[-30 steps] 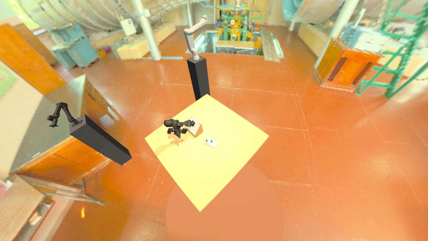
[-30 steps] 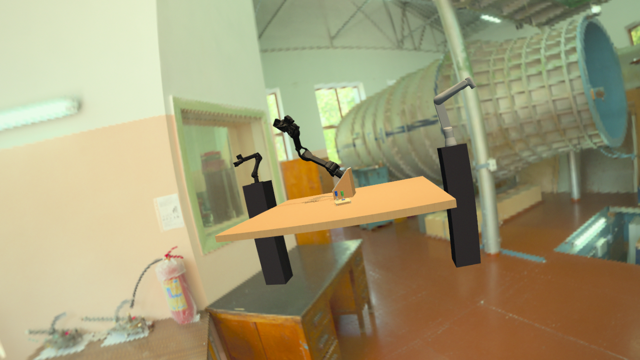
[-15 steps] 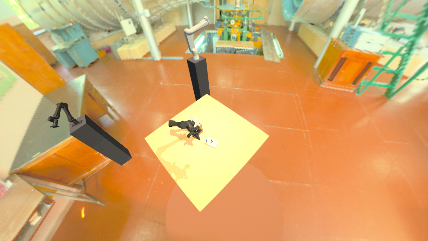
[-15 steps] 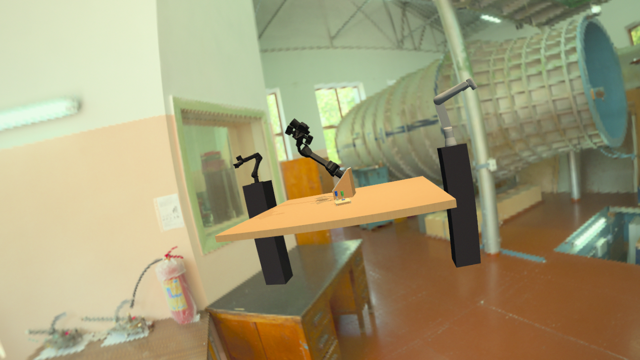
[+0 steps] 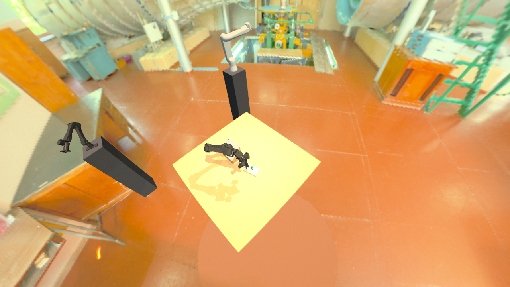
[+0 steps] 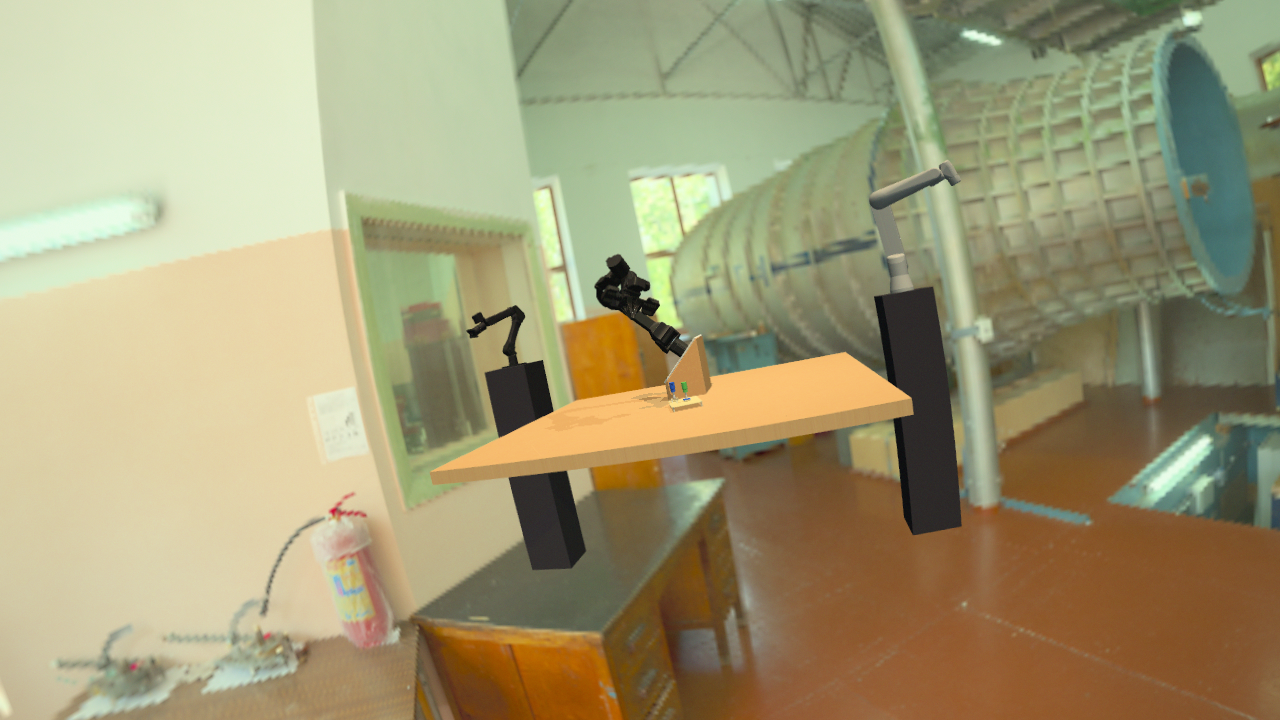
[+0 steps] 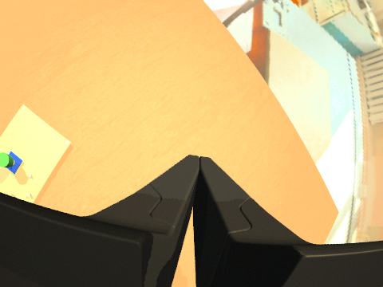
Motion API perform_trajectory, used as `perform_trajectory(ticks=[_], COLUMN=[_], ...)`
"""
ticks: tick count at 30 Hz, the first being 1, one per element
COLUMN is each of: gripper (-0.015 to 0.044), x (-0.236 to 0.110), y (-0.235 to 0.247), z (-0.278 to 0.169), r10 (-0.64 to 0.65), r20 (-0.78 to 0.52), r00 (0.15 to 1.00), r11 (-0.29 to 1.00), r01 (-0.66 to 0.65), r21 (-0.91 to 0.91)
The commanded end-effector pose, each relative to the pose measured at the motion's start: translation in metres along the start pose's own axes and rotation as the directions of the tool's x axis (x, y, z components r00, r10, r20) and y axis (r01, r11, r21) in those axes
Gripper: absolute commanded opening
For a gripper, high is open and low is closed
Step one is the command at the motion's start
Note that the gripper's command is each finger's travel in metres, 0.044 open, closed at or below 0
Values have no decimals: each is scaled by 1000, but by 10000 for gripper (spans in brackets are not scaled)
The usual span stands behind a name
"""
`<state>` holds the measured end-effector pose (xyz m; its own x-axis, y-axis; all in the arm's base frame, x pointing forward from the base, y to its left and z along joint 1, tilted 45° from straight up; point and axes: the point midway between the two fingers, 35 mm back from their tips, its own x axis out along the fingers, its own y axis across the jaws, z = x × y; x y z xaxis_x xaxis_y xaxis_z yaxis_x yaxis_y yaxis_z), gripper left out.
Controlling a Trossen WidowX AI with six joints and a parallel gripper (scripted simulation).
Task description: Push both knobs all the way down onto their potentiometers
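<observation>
The small pale circuit board (image 5: 254, 172) (image 6: 685, 404) (image 7: 37, 139) lies on the yellow table (image 5: 249, 214) (image 6: 787, 394) (image 7: 133, 59). In the exterior view a blue knob (image 6: 670, 388) and a green knob (image 6: 684, 388) stand upright on it. The wrist view shows the green knob (image 7: 5, 159) on a blue potentiometer (image 7: 16, 164) at the left edge; the other knob is out of that frame. My gripper (image 5: 244, 164) (image 6: 612, 295) (image 7: 197, 167) is shut with its fingers touching and nothing between them. It hangs well above the table, off to one side of the board.
My arm's wedge-shaped base (image 5: 233, 144) (image 6: 694, 362) stands on the table close behind the board. Two black pillars (image 5: 237, 92) (image 5: 117, 166) (image 6: 917, 402) (image 6: 537, 465), each with another arm on top, stand at the table's edges.
</observation>
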<state>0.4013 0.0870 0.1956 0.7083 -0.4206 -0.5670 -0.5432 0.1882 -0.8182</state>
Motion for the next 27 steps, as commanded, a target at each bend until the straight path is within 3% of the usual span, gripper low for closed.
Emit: perform_trajectory(ticks=[1, 10, 19, 27], gripper=[0, 0, 0, 0], x=[22, 52, 57, 70], y=[36, 112, 176, 188], z=[-11, -53, -104, -118], r10=[100, 295, 423, 428], r20=[-80, -298, -519, -536], r00=[992, 908, 743, 727], r11=[995, 952, 887, 882], r01=[-101, -306, -456, -465], r21=[-15, 8, 69, 74])
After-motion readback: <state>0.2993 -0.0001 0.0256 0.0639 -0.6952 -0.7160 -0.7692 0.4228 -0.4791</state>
